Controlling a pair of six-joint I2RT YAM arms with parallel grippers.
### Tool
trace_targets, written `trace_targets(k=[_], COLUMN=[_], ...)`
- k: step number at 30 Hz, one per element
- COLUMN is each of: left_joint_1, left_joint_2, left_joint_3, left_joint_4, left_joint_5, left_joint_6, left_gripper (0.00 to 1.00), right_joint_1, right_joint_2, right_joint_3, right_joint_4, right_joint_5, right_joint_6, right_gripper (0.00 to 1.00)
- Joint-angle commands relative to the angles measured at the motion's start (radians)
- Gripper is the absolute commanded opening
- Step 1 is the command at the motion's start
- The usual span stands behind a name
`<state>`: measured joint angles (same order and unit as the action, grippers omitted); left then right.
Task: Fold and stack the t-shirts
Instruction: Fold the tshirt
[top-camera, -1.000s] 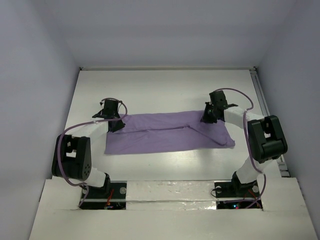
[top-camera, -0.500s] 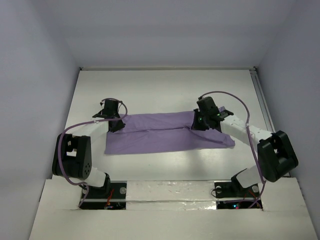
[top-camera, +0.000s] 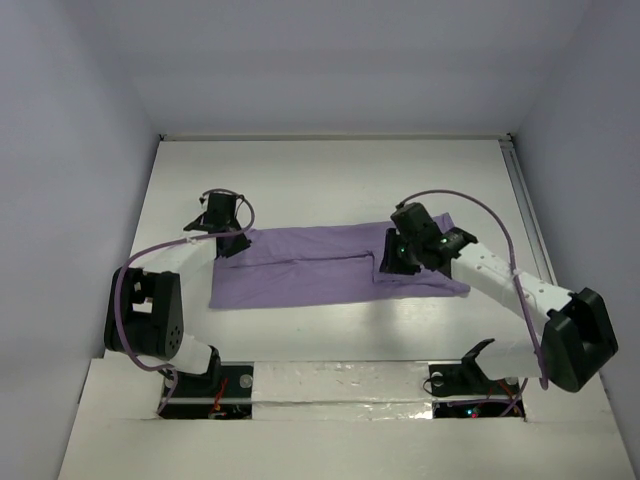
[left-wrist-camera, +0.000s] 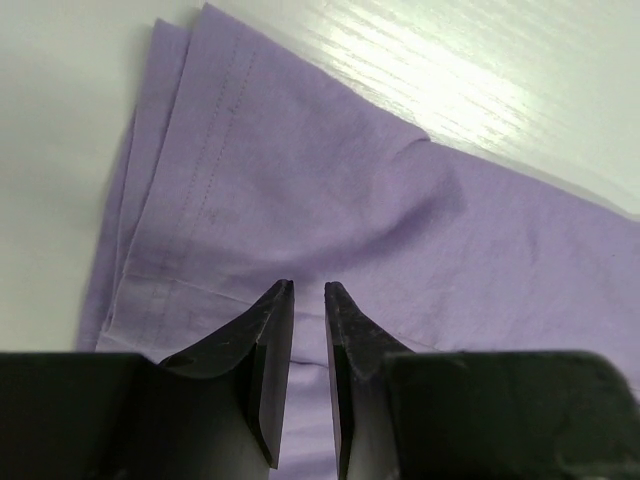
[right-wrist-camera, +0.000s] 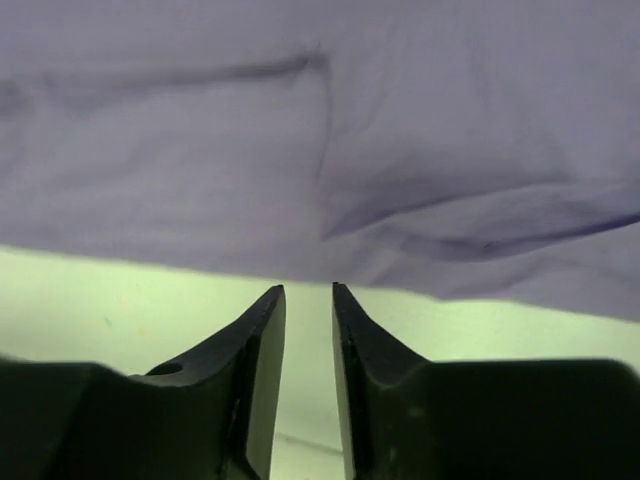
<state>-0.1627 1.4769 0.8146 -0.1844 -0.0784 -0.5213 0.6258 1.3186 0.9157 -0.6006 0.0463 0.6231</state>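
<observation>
- The lavender t-shirt (top-camera: 335, 268) lies as a folded strip across the middle of the white counter (top-camera: 330, 180).
- The left gripper (left-wrist-camera: 308, 296) hovers over the shirt's left end, jaws nearly together, pinching nothing.
- The right gripper (right-wrist-camera: 308, 296) hangs by the shirt's near edge toward its right end, jaws narrowly apart and empty.

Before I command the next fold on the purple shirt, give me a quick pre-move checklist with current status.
1. t-shirt lying flat in a folded strip on the table: ok.
2. left gripper over the shirt's left end: ok.
3. Left jaws holding fabric: not ok, nearly shut with nothing between them.
4. right gripper holding fabric: not ok, a narrow gap, and bare table shows through it.
5. Right gripper contact with the cloth: none.
6. Shirt's near edge visible and unobstructed: ok.
</observation>
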Motion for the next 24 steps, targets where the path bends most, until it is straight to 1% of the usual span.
trace_targets(k=[1, 2, 3, 4, 5, 7, 11, 13, 14, 16, 17, 20, 21, 24], left_joint_1=[-0.021, -0.03, -0.053, -0.067, -0.081, -0.119, -0.196, -0.237, -0.288, -0.345, -0.404, -0.48, -0.516, -0.561], left_joint_2=[-0.046, -0.052, -0.053, -0.055, -0.05, -0.047, -0.049, -0.056, -0.062, -0.064, -0.06, -0.021, -0.009, 0.04], left_joint_3=[0.05, 0.057, 0.063, 0.069, 0.078, 0.081, 0.069, 0.07, 0.072, 0.087, 0.096, 0.142, 0.155, 0.189], left_joint_4=[-0.015, -0.02, -0.021, -0.02, -0.021, -0.021, -0.003, -0.004, -0.007, -0.009, -0.009, -0.003, 0.0, 0.013], left_joint_5=[0.0, 0.0, 0.0, 0.0, 0.0, 0.009, 0.022, 0.02, 0.014, 0.012, 0.005, -0.001, 0.0, 0.009], left_joint_6=[0.0, -0.002, -0.003, -0.003, -0.011, -0.02, -0.055, -0.071, -0.075, -0.086, -0.089, -0.109, -0.114, -0.128], left_gripper=[0.16, 0.16, 0.16, 0.16, 0.16, 0.16, 0.16, 0.16, 0.16, 0.16, 0.16, 0.16, 0.16, 0.15], right_joint_1=[-0.098, -0.142, -0.19, -0.271, -0.294, -0.304, -0.304, -0.304, -0.304, -0.304, -0.304, -0.304, -0.304, -0.304], right_joint_2=[-0.036, -0.036, -0.032, -0.009, 0.011, 0.091, 0.183, 0.174, 0.166, 0.175, 0.186, 0.212, 0.211, 0.173], right_joint_3=[0.069, 0.061, 0.042, 0.031, 0.023, 0.031, 0.035, 0.0, -0.011, -0.021, -0.031, -0.044, -0.041, -0.063], right_joint_4=[-0.033, 0.01, 0.037, 0.062, 0.103, 0.111, 0.117, 0.136, 0.143, 0.14, 0.143, 0.163, 0.156, 0.107], right_joint_5=[0.121, 0.112, 0.09, 0.077, 0.061, 0.033, -0.058, -0.091, -0.098, -0.126, -0.129, -0.137, -0.146, -0.16], right_joint_6=[-0.043, -0.057, -0.068, -0.082, -0.121, -0.172, -0.192, -0.178, -0.178, -0.183, -0.187, -0.192, -0.191, -0.187], right_gripper=[0.3, 0.21, 0.0, 0.0, 0.0, 0.0, 0.0, 0.0, 0.0, 0.0, 0.0, 0.0, 0.0, 0.0])
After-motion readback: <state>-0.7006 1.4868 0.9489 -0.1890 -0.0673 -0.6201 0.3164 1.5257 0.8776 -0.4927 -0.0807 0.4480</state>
